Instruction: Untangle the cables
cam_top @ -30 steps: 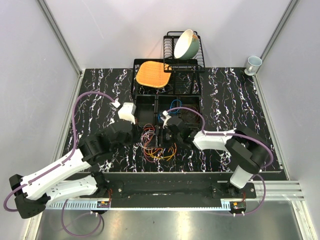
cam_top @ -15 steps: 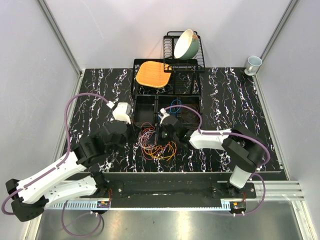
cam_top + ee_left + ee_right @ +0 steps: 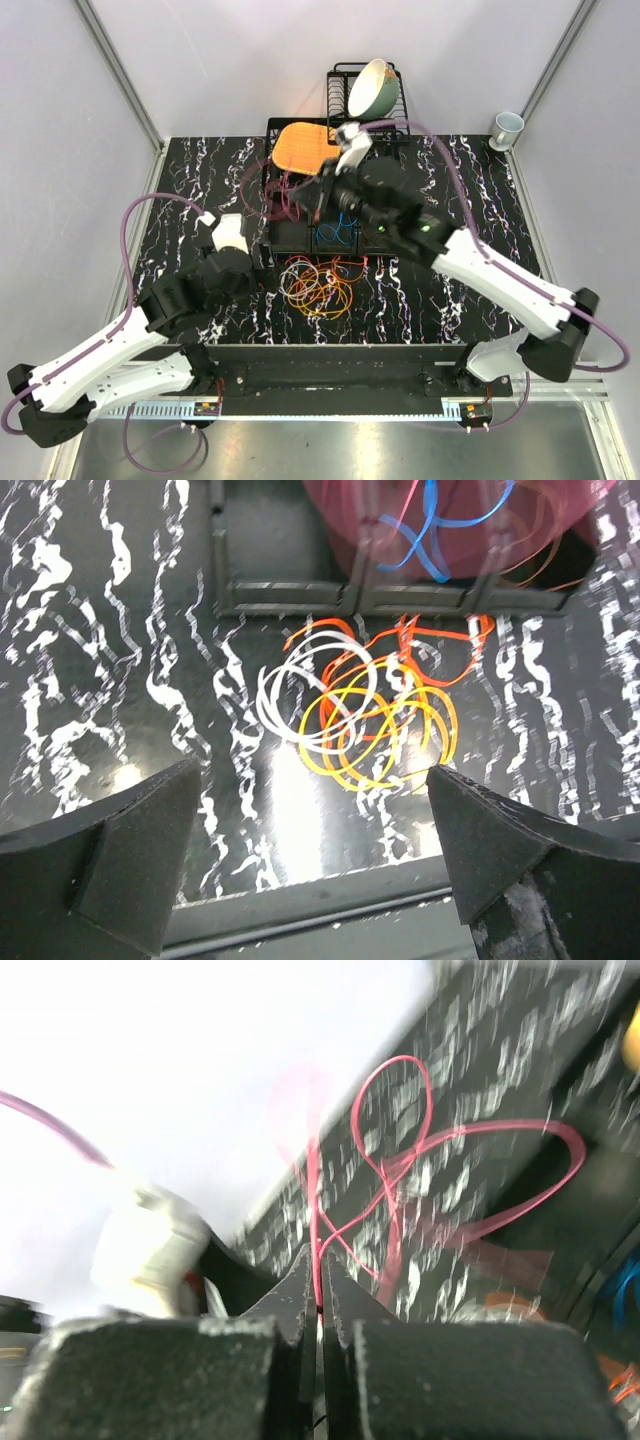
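Observation:
A tangled pile of cables in orange, yellow and white lies on the marble table top just in front of the black bins. In the left wrist view the same pile of cables lies ahead of my left gripper, which stands open and empty above the near table edge. My right gripper is raised over the bins and shut on a red cable. The red cable's loops dangle from it. A blue cable lies in the middle bin.
The black compartment bins stand behind the pile. Behind them, a wire dish rack holds a pale bowl and an orange plate. A cup stands at the back right corner.
My right gripper shut on the red cable and swung up and back over the bins, lifting it out of the pile. My left gripper opened wide and drew back a little.

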